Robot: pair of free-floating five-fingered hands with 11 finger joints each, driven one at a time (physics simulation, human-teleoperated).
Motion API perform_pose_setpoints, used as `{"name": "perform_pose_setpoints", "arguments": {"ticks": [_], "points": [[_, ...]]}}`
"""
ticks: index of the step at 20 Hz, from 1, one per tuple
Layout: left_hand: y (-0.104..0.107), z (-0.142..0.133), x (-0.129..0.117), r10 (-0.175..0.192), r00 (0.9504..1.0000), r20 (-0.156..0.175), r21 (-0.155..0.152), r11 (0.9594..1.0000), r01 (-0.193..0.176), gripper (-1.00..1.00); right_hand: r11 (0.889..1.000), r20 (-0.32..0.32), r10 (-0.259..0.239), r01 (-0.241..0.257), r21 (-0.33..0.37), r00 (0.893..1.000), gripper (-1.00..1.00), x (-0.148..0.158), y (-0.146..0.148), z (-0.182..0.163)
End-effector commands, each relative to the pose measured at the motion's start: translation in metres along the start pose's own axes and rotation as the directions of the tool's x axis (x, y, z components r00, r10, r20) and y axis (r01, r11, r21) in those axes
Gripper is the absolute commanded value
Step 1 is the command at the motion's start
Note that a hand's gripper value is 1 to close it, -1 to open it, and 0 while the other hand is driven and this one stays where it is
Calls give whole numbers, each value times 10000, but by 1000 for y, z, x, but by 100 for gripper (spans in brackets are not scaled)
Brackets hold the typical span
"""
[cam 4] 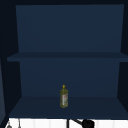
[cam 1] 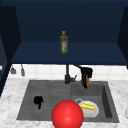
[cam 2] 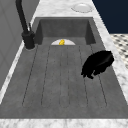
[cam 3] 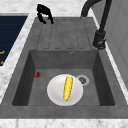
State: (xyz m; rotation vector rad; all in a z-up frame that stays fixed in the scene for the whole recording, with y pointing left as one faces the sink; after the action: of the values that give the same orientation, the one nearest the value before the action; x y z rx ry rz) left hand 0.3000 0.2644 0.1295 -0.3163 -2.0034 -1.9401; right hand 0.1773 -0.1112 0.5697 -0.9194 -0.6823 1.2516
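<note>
My left hand [cam 1: 38, 100] hovers over the sink's ribbed drainboard [cam 1: 47, 93], fingers curled downward and holding nothing; it also shows as the left hand [cam 2: 98, 63] in the left side view and the left hand [cam 3: 44, 11] in the right side view. My right hand [cam 1: 86, 72] hangs beside the tap's spout, above the basin, fingers curled round a small brown object [cam 1: 86, 82]; the right hand [cam 4: 87, 123] also peeks in at the bottom of the upper view. A white plate [cam 3: 54, 93] with a corn cob [cam 3: 67, 88] lies in the basin.
A black tap [cam 1: 67, 75] stands behind the sink. A big red ball [cam 1: 67, 115] sits at the front edge, and a small red thing [cam 3: 37, 74] lies in the basin. An oil bottle [cam 4: 64, 96] stands on the lower cabinet shelf. A white dish [cam 2: 81, 7] rests on the counter.
</note>
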Motion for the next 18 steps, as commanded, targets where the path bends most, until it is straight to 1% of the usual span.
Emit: {"name": "perform_pose_setpoints", "arguments": {"ticks": [1,5,9,18], "points": [[0,0,0,0,10000,0,0,10000,0,0,9998,253,152,-149,-106,9996,100,10,-21,24],[0,0,0,0,10000,0,0,10000,0,0,9997,519,39,-26,-246,9986,100,14,-42,54],[0,0,0,0,10000,0,0,10000,0,0,9997,755,15,3,-243,9971,100,16,-63,82],[0,0,0,0,10000,0,0,10000,0,0,9989,839,-109,146,-444,9964,100,13,-109,150]]}}
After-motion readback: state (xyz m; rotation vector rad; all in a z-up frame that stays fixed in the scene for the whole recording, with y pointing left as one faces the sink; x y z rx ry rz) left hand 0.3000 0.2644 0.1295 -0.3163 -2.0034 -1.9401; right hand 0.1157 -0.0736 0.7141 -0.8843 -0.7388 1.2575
